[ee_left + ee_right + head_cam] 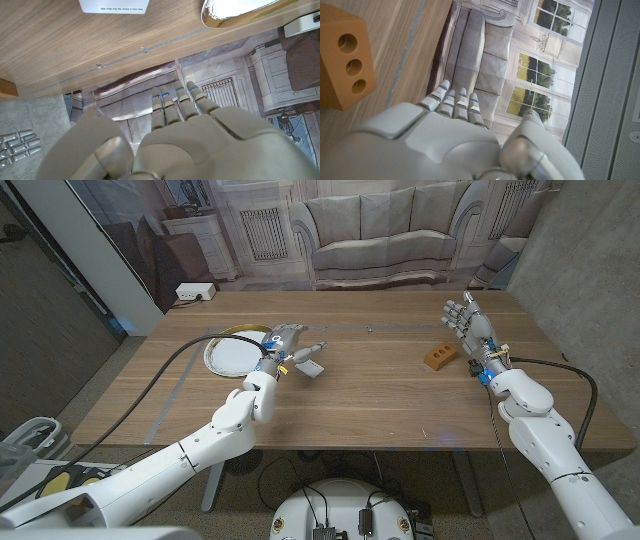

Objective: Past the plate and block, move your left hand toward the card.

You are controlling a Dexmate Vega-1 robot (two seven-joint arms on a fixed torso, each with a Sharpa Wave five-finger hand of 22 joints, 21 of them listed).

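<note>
The left hand (283,345) sits over the worktop (380,395) between the plate (232,352) and the card (307,366), its fingers stretched out straight and close together, holding nothing. In the left wrist view those fingers (176,102) reach out side by side past the far edge of the worktop, with the thumb set off to one side. The card, white with a line of small print, lies flat on the wood just beside the left hand, on the side toward the middle of the worktop. The plate is round, with a pale centre and a shiny yellowish rim, and lies just beside the left hand on its outer side, partly covered by it in the head view. The block (439,356), orange-brown with a row of round holes in one face, stands well apart from the card, nearer the right hand (466,323). The right hand is raised near the block with its fingers close together and pointing away from the robot, and it grips nothing
</note>
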